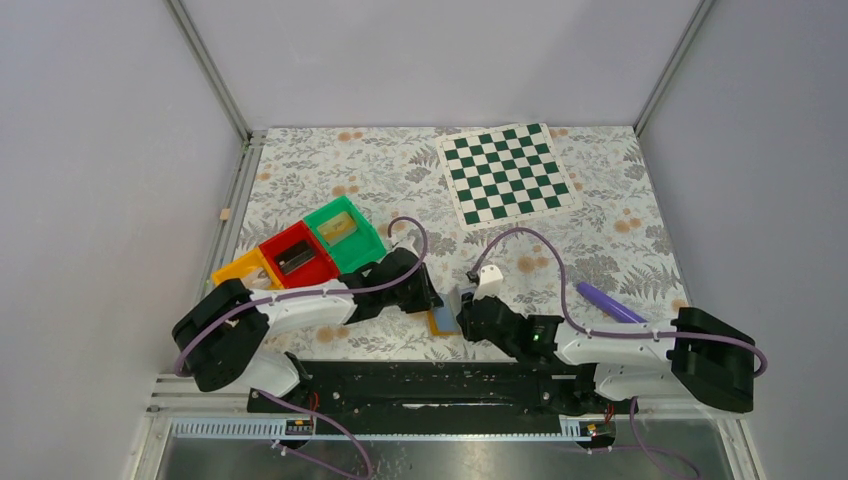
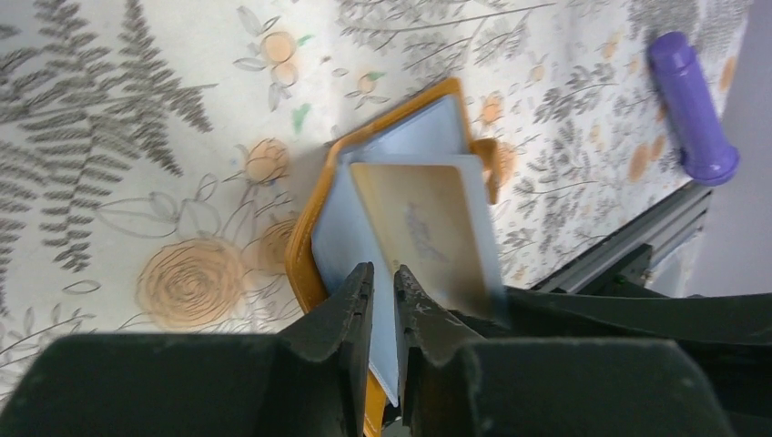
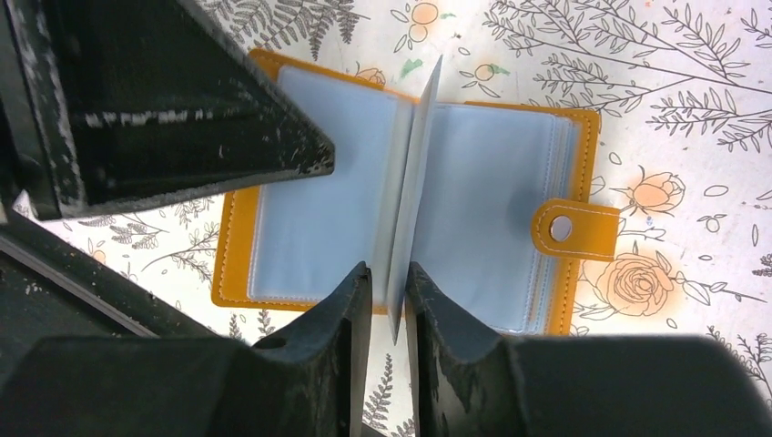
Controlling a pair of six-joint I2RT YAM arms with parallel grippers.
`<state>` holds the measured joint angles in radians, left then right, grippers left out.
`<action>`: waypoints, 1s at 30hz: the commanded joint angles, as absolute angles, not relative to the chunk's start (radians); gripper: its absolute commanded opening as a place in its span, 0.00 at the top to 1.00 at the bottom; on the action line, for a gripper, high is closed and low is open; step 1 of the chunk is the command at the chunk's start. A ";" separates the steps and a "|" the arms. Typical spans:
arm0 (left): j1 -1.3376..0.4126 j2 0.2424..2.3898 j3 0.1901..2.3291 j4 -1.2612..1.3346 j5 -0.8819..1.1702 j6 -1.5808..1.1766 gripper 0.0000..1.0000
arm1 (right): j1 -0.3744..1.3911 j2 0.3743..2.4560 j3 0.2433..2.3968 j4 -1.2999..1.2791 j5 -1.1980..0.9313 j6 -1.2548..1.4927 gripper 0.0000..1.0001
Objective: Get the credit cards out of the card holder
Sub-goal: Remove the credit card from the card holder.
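Jaws of the left end effector (image 2: 382,273) are nearly together from where I sit, leaving only a slim slot. The pale-blue inside of the card holder (image 3: 309,218) shows through that slot from beyond, so I read it as clamped on no sleeve. The right end effector (image 3: 387,270) is also drawn narrow, its two fingers either side of a sleeve that stands on edge from the spine. I cannot tell whether that sleeve is truly pinched or only bracketed.

The left wrist view gives me what the others do not: a tan-gold card (image 2: 428,232) sitting in an upright sleeve just beside the left fingers, its printing too blurred to read. It also shows a purple tube (image 2: 692,105) lying on the table. Only the right wrist view shows the holder spread flat and open, with the black body of the left end effector covering one corner of it.

From the overhead camera the holder is just a sliver between the two wrists, near the front edge of the flowered table (image 1: 600,230). A chessboard (image 1: 505,172) lies well behind it, and a green bin (image 1: 368,245), a red bin (image 1: 318,268) and an orange bin (image 1: 240,270) sit beside the left arm.

The holder is pale blue inside with a stitched orange border and a snap tab (image 3: 573,228) on one short side.
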<state>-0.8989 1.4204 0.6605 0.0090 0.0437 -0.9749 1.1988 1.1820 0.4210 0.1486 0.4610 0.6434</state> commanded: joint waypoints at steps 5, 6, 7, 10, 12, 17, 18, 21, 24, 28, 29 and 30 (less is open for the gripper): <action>-0.897 1.439 0.577 0.117 0.069 -0.969 0.82 | 1.024 1.161 0.376 0.269 0.253 0.662 0.73; -0.896 1.446 0.570 0.128 0.072 -0.974 0.82 | 0.996 1.165 0.377 0.271 0.215 0.664 0.72; -0.896 1.454 0.566 0.139 0.075 -0.978 0.81 | 0.973 1.171 0.378 0.272 0.184 0.666 0.72; -0.896 1.468 0.564 0.154 0.085 -0.979 0.80 | 0.937 1.196 0.378 0.285 0.108 0.668 0.75; -0.896 1.467 0.566 0.154 0.085 -0.978 0.79 | 0.919 1.215 0.369 0.310 0.058 0.686 0.81; -0.896 1.442 0.537 0.190 0.082 -0.991 0.72 | 0.882 1.251 0.315 0.404 -0.027 0.741 0.99; -0.897 1.432 0.523 0.208 0.082 -1.000 0.71 | 0.873 1.257 0.307 0.413 -0.036 0.749 1.00; -0.896 1.409 0.486 0.245 0.075 -1.021 0.68 | 0.840 1.282 0.270 0.462 -0.070 0.780 1.00; -0.897 1.394 0.460 0.254 0.056 -1.035 0.68 | 0.793 1.321 0.225 0.529 -0.107 0.823 1.00; -0.896 1.393 0.429 0.291 0.053 -1.052 0.67 | 0.758 1.383 0.192 0.599 -0.145 0.864 0.98; -0.897 1.394 0.417 0.315 0.056 -1.058 0.67 | 0.752 1.401 0.187 0.623 -0.160 0.874 0.98; -0.897 1.398 0.408 0.344 0.062 -1.065 0.66 | 0.745 1.423 0.184 0.651 -0.179 0.885 1.00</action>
